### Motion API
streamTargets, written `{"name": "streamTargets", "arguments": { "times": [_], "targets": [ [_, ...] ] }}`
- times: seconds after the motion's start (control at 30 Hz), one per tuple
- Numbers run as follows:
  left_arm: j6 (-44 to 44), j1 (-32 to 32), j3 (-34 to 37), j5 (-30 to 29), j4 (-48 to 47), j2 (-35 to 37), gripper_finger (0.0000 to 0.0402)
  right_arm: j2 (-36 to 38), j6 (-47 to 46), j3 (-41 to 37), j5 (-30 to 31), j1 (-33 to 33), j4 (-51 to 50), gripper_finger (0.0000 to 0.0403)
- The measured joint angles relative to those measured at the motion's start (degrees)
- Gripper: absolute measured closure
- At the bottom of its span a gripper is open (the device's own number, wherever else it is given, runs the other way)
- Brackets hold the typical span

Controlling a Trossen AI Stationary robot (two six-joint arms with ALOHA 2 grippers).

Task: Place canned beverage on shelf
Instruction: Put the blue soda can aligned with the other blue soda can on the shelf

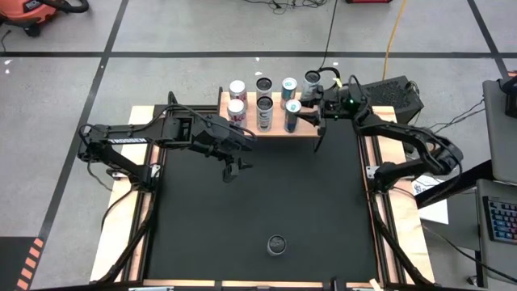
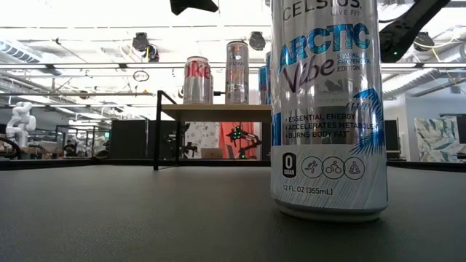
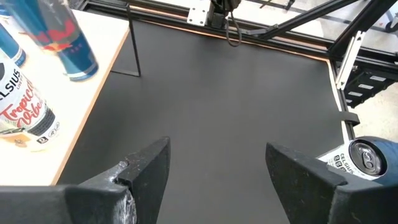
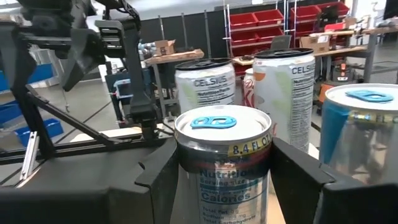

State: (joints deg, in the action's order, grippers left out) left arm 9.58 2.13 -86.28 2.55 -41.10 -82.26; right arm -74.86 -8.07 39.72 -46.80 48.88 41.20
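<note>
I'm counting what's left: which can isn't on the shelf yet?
The Celsius Arctic Vibe can standing alone on the black mat near the table's front edge; all others stand on the wooden shelf, except the small can held in the right gripper.

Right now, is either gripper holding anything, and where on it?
The right gripper grips a small can by its sides, just below the rim, at the shelf. The left gripper is open and empty.

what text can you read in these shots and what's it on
"CELSIUS", "ARCTIC Vibe", "ESSENTIAL ENERGY", "12 FL OZ (355mL)": near can on the mat
"CELSIUS", "Tropical Vibe": shelf can
"8.4 FL OZ", "Calories": can between the right gripper fingers
"CELSIUS": can behind it
Smaller print: too small to read.
</note>
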Motion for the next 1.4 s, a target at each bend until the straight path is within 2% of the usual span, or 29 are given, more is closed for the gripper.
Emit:
{"name": "streamTargets", "arguments": {
  "times": [0.3,0.4,0.67,1.07,1.23,1.4],
  "targets": [
    [0.0,-0.02,0.0,0.0,-0.22,0.0,0.0134,-3.6,1.13,1.47,-0.33,0.95,1.06,0.0209],
    [0.0,0.0,0.0,0.0,-0.22,0.0,0.0134,-3.64,1.24,1.47,-2.63,0.95,1.13,0.0209],
    [0.02,-0.02,0.0,0.0,-0.22,0.0,0.0134,-3.46,-1.21,1.47,-4.28,0.95,0.81,0.0209],
    [0.04,0.0,0.0,0.0,-0.23,0.0,0.0134,-3.45,-1.97,1.41,-4.43,-1.4,0.58,0.0209],
    [0.3,-0.01,0.0,0.01,-0.24,0.0,0.0134,-3.45,-1.92,1.4,-4.1,-1.81,0.56,0.0209],
    [0.44,0.0,0.0,0.02,-0.24,0.0,0.0134,-3.47,-3.44,1.36,0.1,-1.72,0.43,0.0209]
  ]
}}
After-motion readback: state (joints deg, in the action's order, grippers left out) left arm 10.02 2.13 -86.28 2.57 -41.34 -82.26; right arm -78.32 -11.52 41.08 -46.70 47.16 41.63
